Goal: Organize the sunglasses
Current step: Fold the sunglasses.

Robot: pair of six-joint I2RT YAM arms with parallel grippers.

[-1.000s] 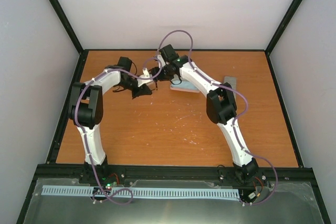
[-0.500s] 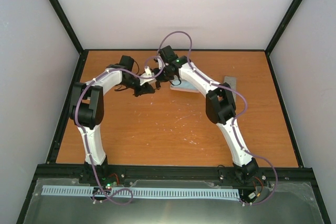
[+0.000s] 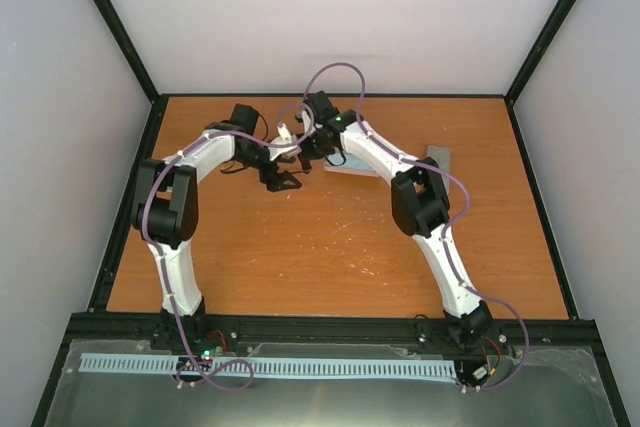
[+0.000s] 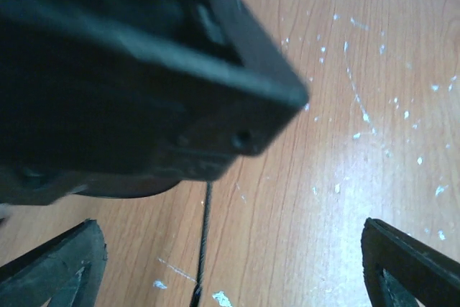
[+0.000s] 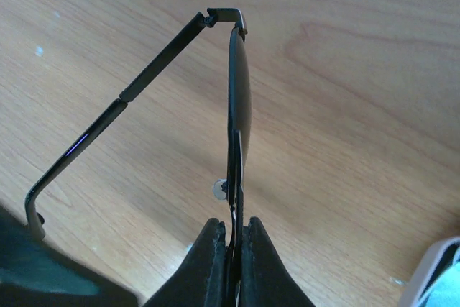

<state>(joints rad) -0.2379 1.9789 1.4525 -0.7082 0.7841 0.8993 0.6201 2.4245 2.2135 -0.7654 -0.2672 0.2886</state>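
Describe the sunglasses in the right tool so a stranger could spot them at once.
Start at the far middle of the orange-brown table. The right tool is shut on the sunglasses, held edge-on. They are thin dark wire with one temple swung open, unlike the flat pale blue case beside them.
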